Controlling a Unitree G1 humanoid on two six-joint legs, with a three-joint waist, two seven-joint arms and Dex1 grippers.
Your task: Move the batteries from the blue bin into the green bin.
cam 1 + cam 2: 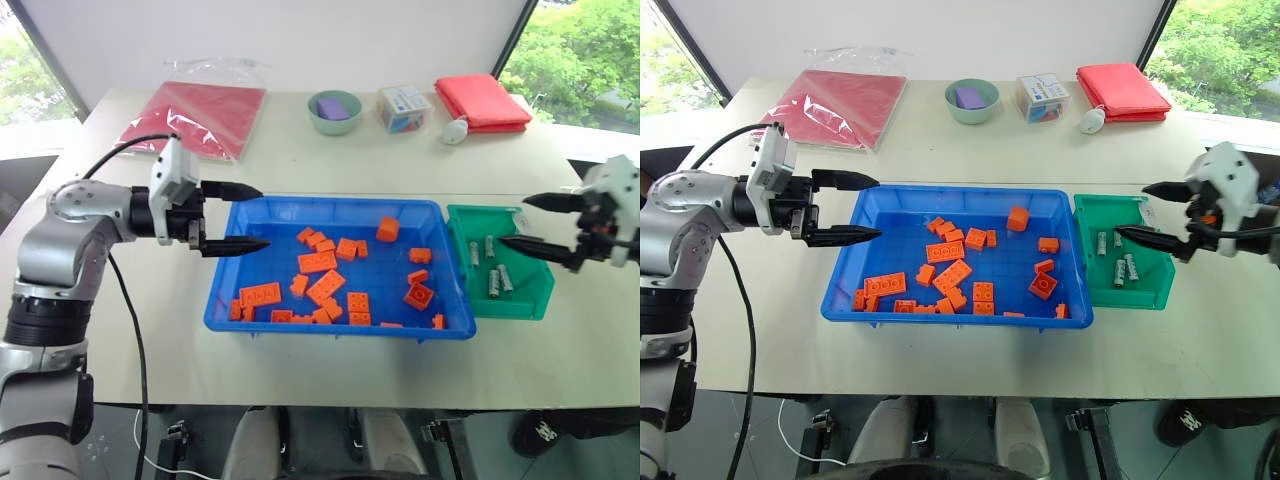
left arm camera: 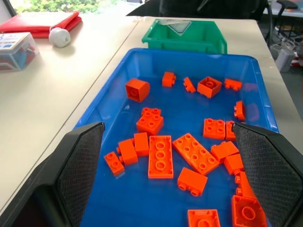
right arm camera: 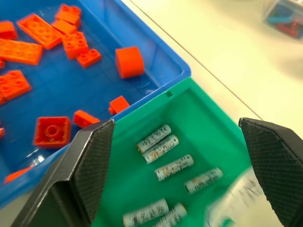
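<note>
The blue bin (image 1: 330,204) sits mid-table and holds scattered orange toy bricks (image 1: 326,285). Touching its right side is the green bin (image 1: 497,305), where several silver-grey batteries (image 3: 163,142) lie on the floor. My left gripper (image 1: 262,217) hovers open over the blue bin's left rim, pointing right across it, with nothing between its fingers. At the green bin's right side, my right gripper (image 1: 513,221) is raised above that bin, open and empty, pointing left. The right wrist view looks down onto the batteries between its spread fingers (image 3: 83,165).
Along the table's far side lie a red plastic-wrapped sheet (image 1: 200,115), a pale green bowl (image 1: 334,110) holding a purple piece, a small clear box (image 1: 404,106), a small white object (image 1: 455,130) and a folded red cloth (image 1: 482,100). Bare tabletop surrounds both bins.
</note>
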